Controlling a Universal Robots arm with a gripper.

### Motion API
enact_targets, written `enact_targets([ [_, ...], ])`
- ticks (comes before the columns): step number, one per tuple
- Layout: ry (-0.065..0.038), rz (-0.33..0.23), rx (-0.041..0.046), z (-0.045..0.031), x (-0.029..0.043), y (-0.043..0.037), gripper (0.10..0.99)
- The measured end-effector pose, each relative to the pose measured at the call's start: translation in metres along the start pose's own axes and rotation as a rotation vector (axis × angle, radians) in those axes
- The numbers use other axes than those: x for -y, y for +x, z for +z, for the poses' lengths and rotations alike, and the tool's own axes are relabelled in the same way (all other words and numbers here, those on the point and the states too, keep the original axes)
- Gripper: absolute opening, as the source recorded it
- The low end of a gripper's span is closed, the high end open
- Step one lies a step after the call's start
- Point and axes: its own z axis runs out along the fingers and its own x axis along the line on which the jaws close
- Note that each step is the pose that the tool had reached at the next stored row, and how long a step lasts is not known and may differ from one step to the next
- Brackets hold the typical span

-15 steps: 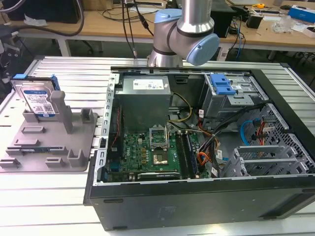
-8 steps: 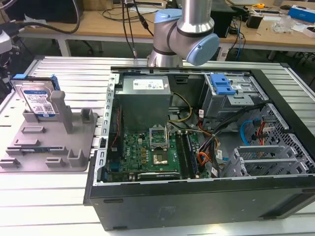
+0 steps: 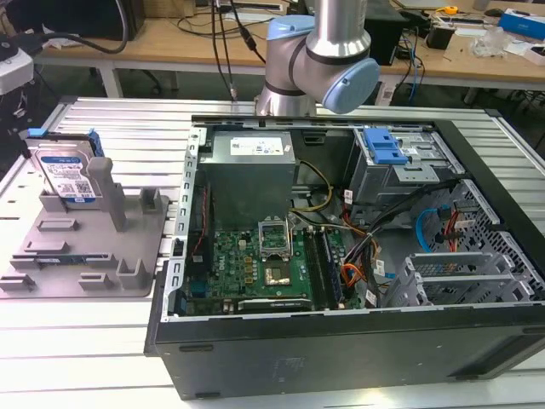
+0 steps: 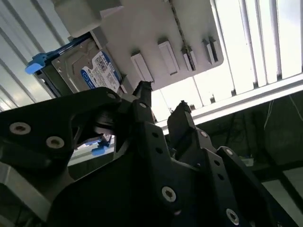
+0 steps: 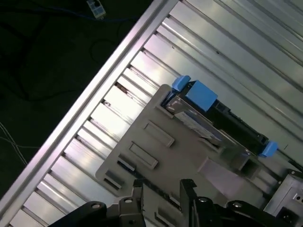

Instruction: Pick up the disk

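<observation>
**Disk sits in its stand, jaws apart**

I see the disk (image 3: pixel 68 175) standing up on its edge in the grey stand (image 3: pixel 85 256), on the exterior view's left. The stand sits on the ribbed metal surface (image 3: pixel 128 119), just beside the open computer case (image 3: pixel 341 358). In both wrist views my jaws are spread apart and hold nothing. They are not touching the disk.
</observation>
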Motion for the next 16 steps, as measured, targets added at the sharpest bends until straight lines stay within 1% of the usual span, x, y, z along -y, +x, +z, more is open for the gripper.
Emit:
enact_targets([
  [1,0.000,-0.019,-0.0008,0.0001,0.0000,0.0000,0.478],
  [2,0.000,-0.046,-0.0022,0.0002,0.0000,0.0000,0.478],
  [3,0.000,-0.064,-0.0031,0.0003,0.0000,0.0000,0.541],
  [4,-0.001,-0.094,-0.0045,0.0005,0.0000,0.0000,0.541],
  [6,-0.001,-0.134,-0.0062,0.0006,0.0001,-0.0001,0.541],
  [8,-0.001,-0.190,-0.0086,0.0008,0.0002,-0.0002,0.541],
  [10,-0.001,-0.227,-0.0100,0.0010,0.0002,-0.0002,0.541],
  [13,-0.001,-0.336,-0.0142,0.0014,0.0003,-0.0003,0.541],
  [15,-0.001,-0.379,-0.0158,0.0015,0.0003,-0.0003,0.541],
  [16,-0.001,-0.419,-0.0173,0.0017,0.0003,-0.0003,0.541],
])
